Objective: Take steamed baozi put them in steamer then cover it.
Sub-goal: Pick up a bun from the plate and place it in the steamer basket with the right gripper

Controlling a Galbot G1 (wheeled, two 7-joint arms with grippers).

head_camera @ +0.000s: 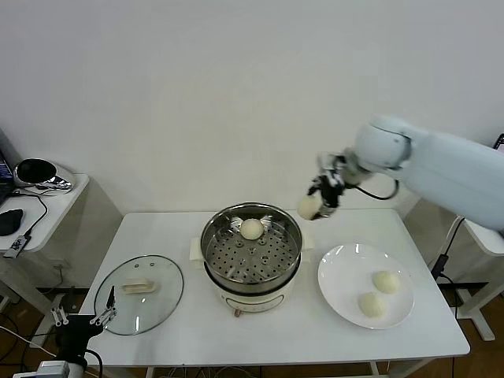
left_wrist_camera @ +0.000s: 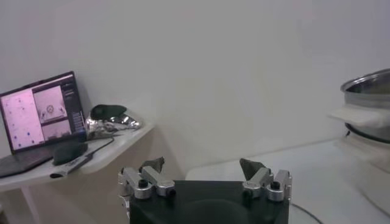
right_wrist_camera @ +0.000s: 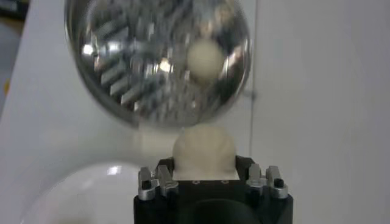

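My right gripper (head_camera: 315, 203) is shut on a cream-white baozi (head_camera: 309, 207) and holds it in the air just right of the steamer's rim; the held bun also shows in the right wrist view (right_wrist_camera: 204, 150). The shiny steamer (head_camera: 250, 277) stands mid-table with one baozi (head_camera: 251, 228) on its perforated tray, seen too in the right wrist view (right_wrist_camera: 205, 58). Two baozi (head_camera: 386, 281) (head_camera: 372, 305) lie on the white plate (head_camera: 340, 272). The glass cover (head_camera: 140, 294) lies flat at the table's left. My left gripper (head_camera: 81, 319) is open and empty, raised by the table's left front corner.
A side table (head_camera: 47, 206) at the left holds a dark helmet-like object (head_camera: 35, 171) and a mouse (head_camera: 9, 220). The left wrist view shows a laptop (left_wrist_camera: 42, 109) there. A white wall runs behind the table.
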